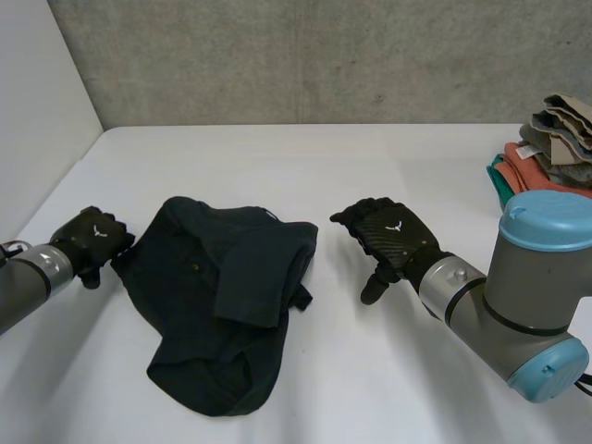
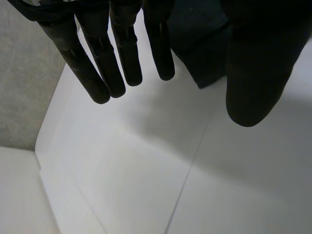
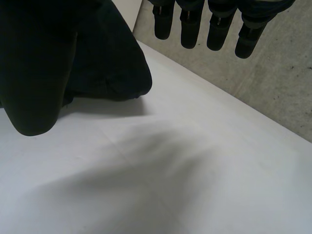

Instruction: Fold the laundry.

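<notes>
I see the dark shirt [image 1: 222, 305] lying crumpled and partly doubled over itself on the white table [image 1: 398, 388], left of centre and toward the near edge. My left hand [image 1: 92, 239] sits just beside the shirt's left edge. In its wrist view the fingers [image 2: 100, 63] hang straight with the thumb well apart, holding nothing. My right hand [image 1: 387, 236] hovers to the right of the shirt, apart from it, and its wrist view shows it wide and empty. The 2 hands flank the shirt. A pile of clothes [image 1: 546, 148] sits at the far right.
</notes>
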